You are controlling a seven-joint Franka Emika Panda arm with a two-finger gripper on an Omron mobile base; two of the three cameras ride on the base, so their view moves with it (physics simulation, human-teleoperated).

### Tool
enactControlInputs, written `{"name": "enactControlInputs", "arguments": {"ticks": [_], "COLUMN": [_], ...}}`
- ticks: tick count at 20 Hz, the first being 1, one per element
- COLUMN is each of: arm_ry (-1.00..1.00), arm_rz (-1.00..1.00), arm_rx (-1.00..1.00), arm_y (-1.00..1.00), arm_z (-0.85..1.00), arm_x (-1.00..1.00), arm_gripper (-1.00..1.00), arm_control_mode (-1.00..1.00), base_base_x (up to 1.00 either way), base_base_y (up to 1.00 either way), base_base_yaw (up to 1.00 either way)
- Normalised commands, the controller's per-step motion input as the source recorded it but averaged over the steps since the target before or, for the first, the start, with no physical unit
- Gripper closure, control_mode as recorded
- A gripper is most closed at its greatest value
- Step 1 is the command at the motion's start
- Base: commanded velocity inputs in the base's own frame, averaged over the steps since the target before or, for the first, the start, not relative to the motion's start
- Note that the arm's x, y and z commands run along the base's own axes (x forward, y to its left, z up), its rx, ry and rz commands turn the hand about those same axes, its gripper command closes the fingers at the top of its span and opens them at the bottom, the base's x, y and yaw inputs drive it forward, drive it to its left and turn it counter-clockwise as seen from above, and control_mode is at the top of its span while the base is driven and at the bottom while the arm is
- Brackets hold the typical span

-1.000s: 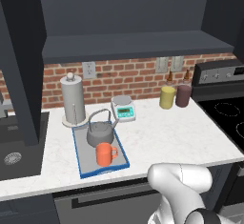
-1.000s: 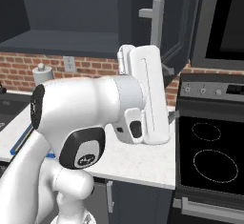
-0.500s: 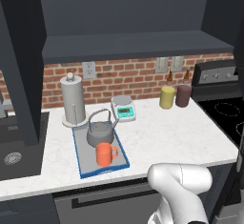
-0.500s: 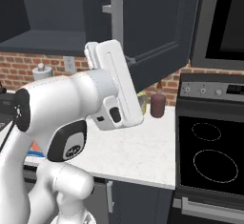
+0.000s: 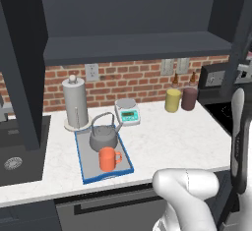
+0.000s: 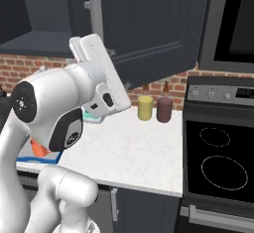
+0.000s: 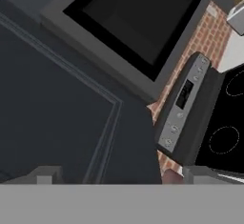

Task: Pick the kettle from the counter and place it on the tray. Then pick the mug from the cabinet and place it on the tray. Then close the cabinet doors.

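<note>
The bench (image 5: 162, 141) looks like white, faintly veined marble, smooth with a soft sheen. On it, the kettle (image 5: 103, 137) reads as dull grey metal with a thin wire handle. The mug (image 5: 108, 159) is plain orange with a smooth ceramic look. The tray (image 5: 87, 172) has a flat matt grey bed and a smooth blue rim. The cabinet doors (image 6: 149, 24) are flat matt navy panels, one with a brushed silver metal bar handle (image 6: 96, 15). The back wall (image 5: 142, 80) is rough red brick. The stove top (image 6: 221, 160) is glossy black.
</note>
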Motion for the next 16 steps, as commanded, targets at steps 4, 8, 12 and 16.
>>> {"name": "enactControlInputs", "arguments": {"ticks": [4, 8, 12, 16], "arm_ry": [0.11, 0.13, 0.14, 0.15], "arm_rz": [0.16, 0.15, 0.14, 0.11], "arm_rx": [-0.03, -0.03, -0.04, -0.07], "arm_y": [0.48, 0.42, 0.35, 0.34], "arm_z": [-0.29, -0.37, -0.41, -0.53], "arm_x": [0.77, 0.79, 0.82, 0.80], "arm_gripper": [-1.00, -1.00, -1.00, -1.00], "arm_control_mode": [-1.00, -1.00, -1.00, -1.00], "base_base_x": [0.00, 0.00, 0.00, 0.00], "base_base_y": [0.00, 0.00, 0.00, 0.00], "base_base_yaw": [0.00, 0.00, 0.00, 0.00]}}
